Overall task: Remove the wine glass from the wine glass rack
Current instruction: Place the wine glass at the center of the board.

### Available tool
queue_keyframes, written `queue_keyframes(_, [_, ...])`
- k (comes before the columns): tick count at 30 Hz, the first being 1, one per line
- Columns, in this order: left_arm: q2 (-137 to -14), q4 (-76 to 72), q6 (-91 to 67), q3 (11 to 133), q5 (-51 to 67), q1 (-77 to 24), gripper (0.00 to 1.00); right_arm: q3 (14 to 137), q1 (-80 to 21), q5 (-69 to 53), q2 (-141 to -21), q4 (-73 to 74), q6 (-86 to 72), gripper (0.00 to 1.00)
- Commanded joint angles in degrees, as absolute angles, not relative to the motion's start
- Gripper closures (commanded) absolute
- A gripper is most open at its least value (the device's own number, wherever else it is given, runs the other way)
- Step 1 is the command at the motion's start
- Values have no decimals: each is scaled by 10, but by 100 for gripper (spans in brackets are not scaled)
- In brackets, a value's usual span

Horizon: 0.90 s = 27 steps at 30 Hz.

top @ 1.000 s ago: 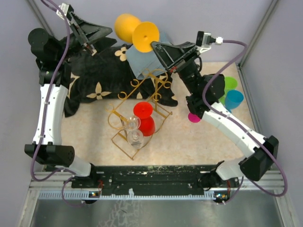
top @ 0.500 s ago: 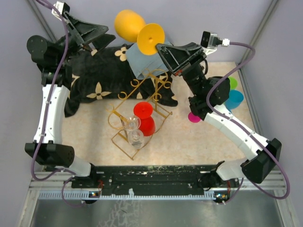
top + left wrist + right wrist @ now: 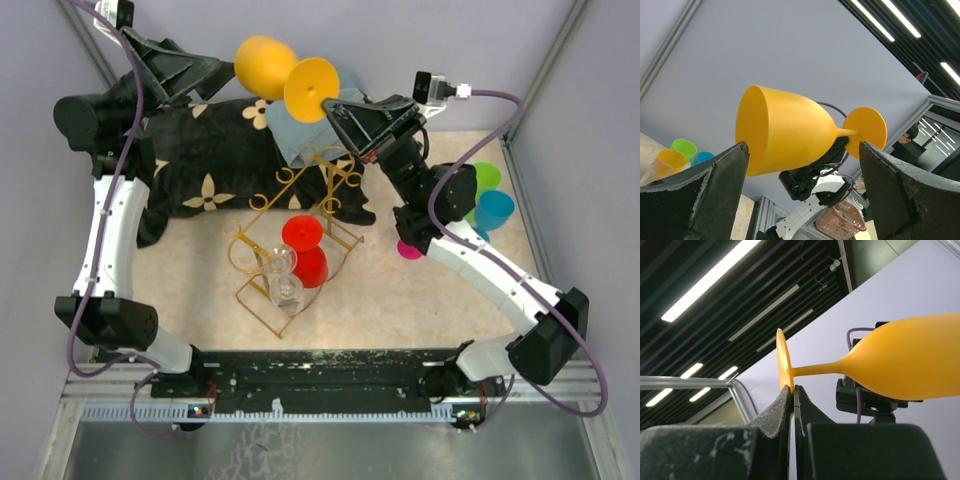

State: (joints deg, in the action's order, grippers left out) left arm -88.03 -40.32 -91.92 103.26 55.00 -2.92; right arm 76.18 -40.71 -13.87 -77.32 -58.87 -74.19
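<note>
While the right gripper [image 3: 792,390] pinches the foot rim of the orange-yellow plastic wine glass [image 3: 265,62], the glass lies sideways in the air ahead of it, well clear of the gold wire wine glass rack [image 3: 288,176] below. The left gripper [image 3: 802,147] stands spread wide, with the bowl just ahead between its fingers and not touching them. The lift-off looks done. The next move probably calls for a careful handover or a set-down beside the rack.

The wine glass [image 3: 262,62] is yellow-orange, the wine glass rack [image 3: 263,211] gold, the far-left cloth [image 3: 215,160] black with cream flowers.
</note>
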Motion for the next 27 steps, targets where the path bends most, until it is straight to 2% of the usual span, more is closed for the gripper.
queue_keyframes(1, [-874, -468, -939, 1024, 563, -37, 5, 782, -404, -147, -784, -629, -760, 100])
queue_keyframes(8, [-875, -483, -946, 1027, 570, -52, 8, 775, -404, -148, -793, -642, -774, 100])
queue_keyframes(10, [-873, -491, -950, 1025, 572, -56, 13, 771, -404, -147, -794, -651, -778, 100])
queue_keyframes(16, [-859, -505, -960, 1010, 573, -60, 50, 759, -403, -141, -794, -668, -790, 100])
queue_keyframes(22, [-846, -509, -967, 999, 573, -60, 82, 746, -403, -139, -795, -684, -806, 100])
queue_keyframes(27, [-839, -513, -972, 1003, 575, -60, 100, 724, -403, -137, -787, -685, -811, 100])
